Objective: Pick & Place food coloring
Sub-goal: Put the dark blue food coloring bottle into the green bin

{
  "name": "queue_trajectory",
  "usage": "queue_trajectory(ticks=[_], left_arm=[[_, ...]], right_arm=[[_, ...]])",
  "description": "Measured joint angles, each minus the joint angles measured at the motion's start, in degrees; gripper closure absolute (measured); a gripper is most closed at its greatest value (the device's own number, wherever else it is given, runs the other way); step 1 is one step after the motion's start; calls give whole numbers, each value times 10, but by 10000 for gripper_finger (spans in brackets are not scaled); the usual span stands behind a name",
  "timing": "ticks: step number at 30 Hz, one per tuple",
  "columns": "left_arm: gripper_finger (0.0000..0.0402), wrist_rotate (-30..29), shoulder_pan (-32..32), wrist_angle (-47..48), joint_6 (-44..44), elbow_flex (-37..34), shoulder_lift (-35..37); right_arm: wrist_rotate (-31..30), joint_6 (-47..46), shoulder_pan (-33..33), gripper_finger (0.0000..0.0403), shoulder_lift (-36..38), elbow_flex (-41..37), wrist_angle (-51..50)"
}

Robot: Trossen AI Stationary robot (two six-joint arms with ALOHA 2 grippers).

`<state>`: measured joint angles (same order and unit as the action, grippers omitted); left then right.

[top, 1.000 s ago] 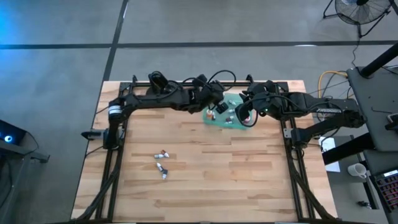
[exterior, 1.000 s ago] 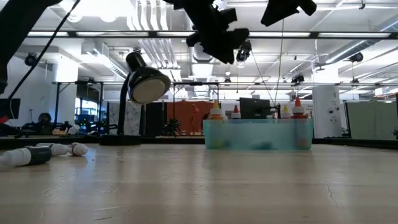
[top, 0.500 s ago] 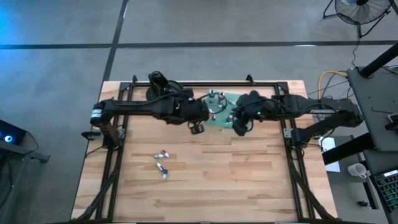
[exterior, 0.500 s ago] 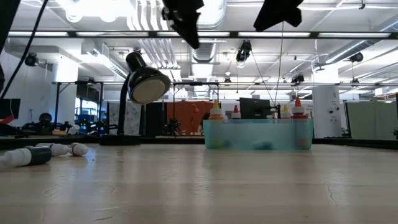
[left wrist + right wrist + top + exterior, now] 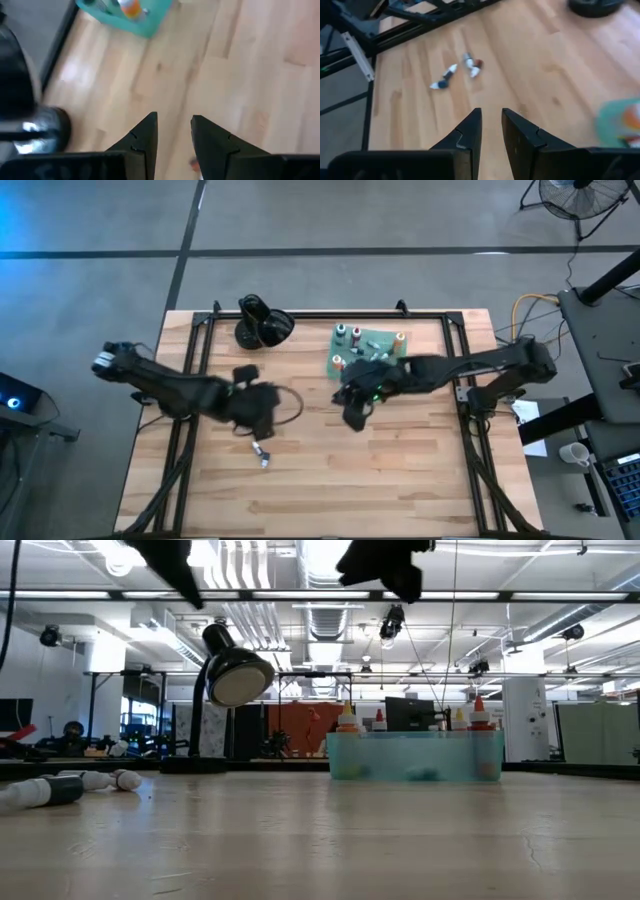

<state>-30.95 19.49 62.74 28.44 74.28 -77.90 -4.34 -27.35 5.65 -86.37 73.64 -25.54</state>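
Note:
The food coloring is small capped bottles. Several stand in the teal tray [image 5: 377, 343] at the table's far middle, also seen as the tray [image 5: 415, 756]. Loose bottles lie on their sides on the wood at the left: two pairs of bottles [image 5: 444, 80] [image 5: 472, 65]. My left gripper [image 5: 258, 425] hangs over these loose bottles with its fingers [image 5: 174, 132] a little apart and nothing between them. My right gripper [image 5: 352, 418] hangs over bare wood near the tray's near left corner, a little open and empty [image 5: 491, 127].
A glossy black lamp [image 5: 262, 325] stands at the far left of the table, left of the tray. Black frame rails [image 5: 190, 430] run along both table sides. Bare wood fills the near half of the table [image 5: 380, 480].
My left gripper has swung from above the tray toward the table's left and near side, ending above the loose bottles, turning as it went. My right gripper has come away from the tray toward the left and near side, sinking a little and tipping up. No bottle has moved.

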Motion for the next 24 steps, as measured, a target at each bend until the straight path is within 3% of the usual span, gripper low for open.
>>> queue_trajectory(ticks=[7, 15, 20, 24], left_arm=[[310, 1, 120, -15, 232, -124, 85], [310, 4, 234, -19, 470, -207, 124], [310, 8, 291, -33, 565, -239, 123], [310, 9, 326, -76, 628, -263, 123]], right_arm=[[1, -41, 38, 335, -128, 55, 54], [27, -54, 63, 328, -297, 188, 48], [30, 116, 86, 290, -390, 314, 33], [34, 235, 93, 252, -467, 436, -82]])
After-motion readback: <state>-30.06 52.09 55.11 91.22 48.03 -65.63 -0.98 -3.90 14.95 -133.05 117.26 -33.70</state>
